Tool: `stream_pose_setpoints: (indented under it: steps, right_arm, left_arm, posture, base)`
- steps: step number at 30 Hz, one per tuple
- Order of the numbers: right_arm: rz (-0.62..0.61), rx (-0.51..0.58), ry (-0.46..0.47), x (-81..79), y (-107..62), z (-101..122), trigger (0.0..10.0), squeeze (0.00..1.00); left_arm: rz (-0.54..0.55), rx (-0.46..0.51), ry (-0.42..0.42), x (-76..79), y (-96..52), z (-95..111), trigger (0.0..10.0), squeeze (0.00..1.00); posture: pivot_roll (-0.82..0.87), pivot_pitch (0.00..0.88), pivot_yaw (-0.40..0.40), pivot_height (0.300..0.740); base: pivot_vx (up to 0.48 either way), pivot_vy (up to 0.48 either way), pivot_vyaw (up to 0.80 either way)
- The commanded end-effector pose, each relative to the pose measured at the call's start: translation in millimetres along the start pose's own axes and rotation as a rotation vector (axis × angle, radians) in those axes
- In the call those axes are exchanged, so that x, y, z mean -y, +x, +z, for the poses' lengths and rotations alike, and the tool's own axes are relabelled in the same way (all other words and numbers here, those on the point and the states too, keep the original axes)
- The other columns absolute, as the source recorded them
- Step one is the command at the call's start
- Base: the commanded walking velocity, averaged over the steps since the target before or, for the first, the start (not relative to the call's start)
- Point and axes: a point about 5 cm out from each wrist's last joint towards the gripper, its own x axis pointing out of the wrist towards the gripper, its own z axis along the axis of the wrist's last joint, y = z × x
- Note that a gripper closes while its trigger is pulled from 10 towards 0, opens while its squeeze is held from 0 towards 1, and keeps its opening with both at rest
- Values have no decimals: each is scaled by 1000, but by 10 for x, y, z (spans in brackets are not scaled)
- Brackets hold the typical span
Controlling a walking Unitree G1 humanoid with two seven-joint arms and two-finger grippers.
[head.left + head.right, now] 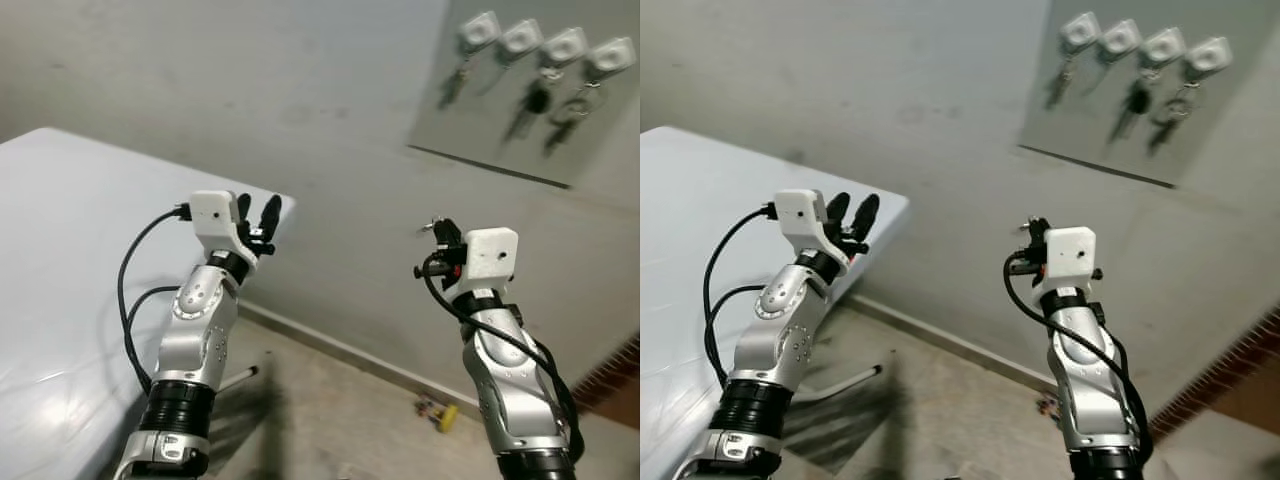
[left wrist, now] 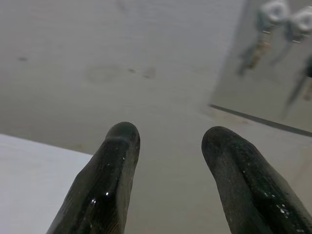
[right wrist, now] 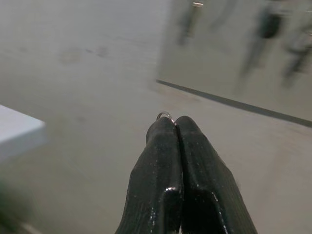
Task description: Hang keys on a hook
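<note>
Pinching thin metal key ring (image 3: 165, 115), right gripper (image 3: 174, 122)

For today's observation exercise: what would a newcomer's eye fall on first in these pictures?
Probably the two raised silver arms: the left gripper open beside the white table, the right gripper shut on a small metal ring. Next, the grey panel high on the wall to the right, with four white hooks in a row, three with keys hanging from them.

no readable text, no labels, brands, numbers or signs anywhere (wrist views partly blurred)
</note>
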Motion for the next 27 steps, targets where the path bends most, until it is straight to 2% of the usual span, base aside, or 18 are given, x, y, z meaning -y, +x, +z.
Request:
stream_pose_setpoints:
  steps: [1, 8, 15, 17, 23, 27]
  right_arm:
    - [-8, 12, -1, 8, 18, 43, 10000, 0]
    - [-10, 12, 2, 8, 20, 47, 10000, 0]
    - [-33, -12, 108, -4, 3, 32, 10000, 0]
    - [-39, -11, 110, -1, 6, 37, 10000, 0]
    - [-101, -68, 208, 44, 31, 12, 10000, 0]
    - [-10, -57, 227, -18, 6, 28, 10000, 0]
  left_arm:
    - [-14, 20, 12, 18, -3, 54, 10000, 0]
    - [-5, 2, -12, 15, -6, 45, 10000, 0]
    - [3, -43, -44, 12, -3, 5, 10000, 0]
    - [3, -45, -46, 13, -2, 2, 10000, 0]
    - [12, -53, -83, 10, 8, 5, 10000, 0]
    - [15, -61, -94, 2, 8, 9, 10000, 0]
  posture:
    - [-145, 0, -43, 724]
    - [-144, 0, -44, 724]
    - [-149, 4, -44, 724]
    - [-149, 4, -44, 724]
    - [-156, 9, -44, 724]
    - [-155, 9, -44, 724]
  base:
    - [0, 0, -781]
    - [0, 0, -779]
    - [0, 0, 0]
    - [0, 0, 0]
    - [0, 0, 0]
    - [0, 0, 0]
